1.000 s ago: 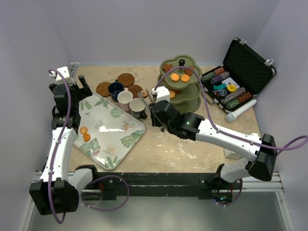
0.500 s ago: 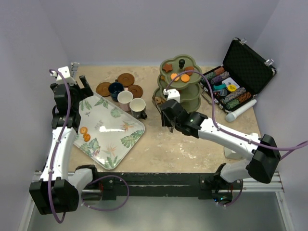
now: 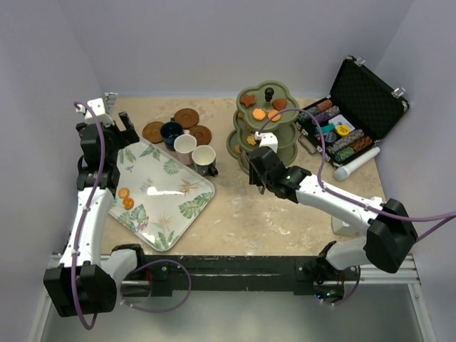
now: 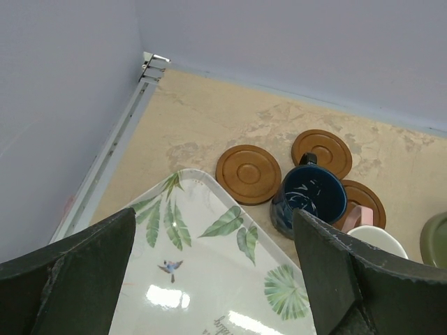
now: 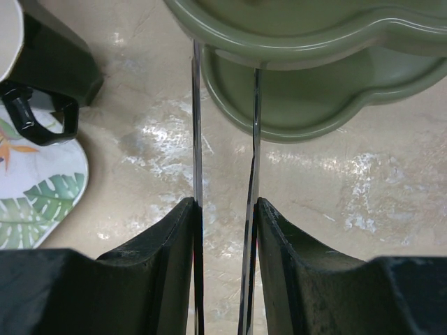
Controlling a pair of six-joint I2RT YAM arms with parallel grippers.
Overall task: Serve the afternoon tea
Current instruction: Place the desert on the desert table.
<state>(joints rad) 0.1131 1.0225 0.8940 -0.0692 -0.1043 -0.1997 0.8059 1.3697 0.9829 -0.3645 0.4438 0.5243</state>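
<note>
Nearby, scalloped olive stand (image 5: pixel 314 105); right gripper (image 5: pixel 225 63) half-open, holding metal tongs; left gripper (image 4: pixel 213 216) wide-open, empty.

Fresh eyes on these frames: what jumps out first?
The olive-green three-tier stand at back centre, orange biscuits on its top tier. To its right an open black case of poker chips; at left a leaf-patterned white tray carrying two orange biscuits.

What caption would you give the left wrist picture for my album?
Open left pincer over the tray, navy cup beside three saucers.
</note>
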